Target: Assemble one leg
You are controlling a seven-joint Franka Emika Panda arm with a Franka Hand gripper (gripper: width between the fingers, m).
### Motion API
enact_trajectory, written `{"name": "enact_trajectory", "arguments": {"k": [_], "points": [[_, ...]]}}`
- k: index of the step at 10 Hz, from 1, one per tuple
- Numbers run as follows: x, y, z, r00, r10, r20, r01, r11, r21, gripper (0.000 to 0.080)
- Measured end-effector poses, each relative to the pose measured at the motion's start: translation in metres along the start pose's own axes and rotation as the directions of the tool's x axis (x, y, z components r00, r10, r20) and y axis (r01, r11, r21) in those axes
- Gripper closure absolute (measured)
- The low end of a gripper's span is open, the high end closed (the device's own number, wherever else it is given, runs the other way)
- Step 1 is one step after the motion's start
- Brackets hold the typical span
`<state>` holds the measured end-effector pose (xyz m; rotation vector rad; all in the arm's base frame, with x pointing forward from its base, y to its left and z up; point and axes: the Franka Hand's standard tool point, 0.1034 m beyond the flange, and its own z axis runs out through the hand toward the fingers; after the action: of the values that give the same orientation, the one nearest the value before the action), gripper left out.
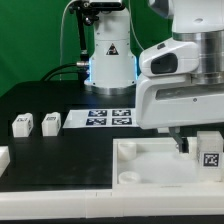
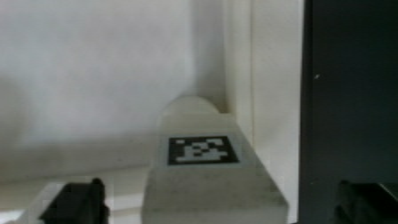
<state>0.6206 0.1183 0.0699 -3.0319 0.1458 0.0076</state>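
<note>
A white leg [image 1: 208, 147] with a black-and-white tag stands at the right end of the large white tray-like part [image 1: 150, 165], on the exterior view's right. My gripper [image 1: 192, 146] is down at this leg; one dark finger [image 1: 183, 143] shows beside it and the other is hidden. In the wrist view the leg [image 2: 203, 150] lies between my two dark fingers [image 2: 75, 200], with a gap on each side. The gripper [image 2: 217, 205] is open around it, not touching. Two more legs [image 1: 22, 125] [image 1: 49, 122] stand on the black table at the exterior view's left.
The marker board [image 1: 110, 118] lies flat behind the tray part. A white piece [image 1: 3, 157] shows at the left edge of the exterior view. The arm's white body [image 1: 185, 70] hangs over the right side, and its base [image 1: 108, 55] stands at the back.
</note>
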Motion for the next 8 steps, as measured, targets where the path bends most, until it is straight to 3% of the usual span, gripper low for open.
{"name": "enact_trajectory", "arguments": {"k": [1, 2, 5, 6, 8], "points": [[-0.0002, -0.0005, 0.0003, 0.998, 0.063, 0.001, -0.063, 0.998, 0.002, 0.0239], [-0.0007, -0.0018, 0.0008, 0.984, 0.179, 0.004, -0.179, 0.984, 0.008, 0.0471], [0.0001, -0.0016, 0.0012, 0.902, 0.431, 0.01, -0.431, 0.902, 0.009, 0.0502], [0.0025, -0.0018, 0.0008, 0.802, 0.597, 0.026, -0.597, 0.802, 0.002, 0.0502], [0.0067, -0.0002, 0.0011, 0.554, 0.83, 0.059, -0.832, 0.554, 0.027, 0.0502]]}}
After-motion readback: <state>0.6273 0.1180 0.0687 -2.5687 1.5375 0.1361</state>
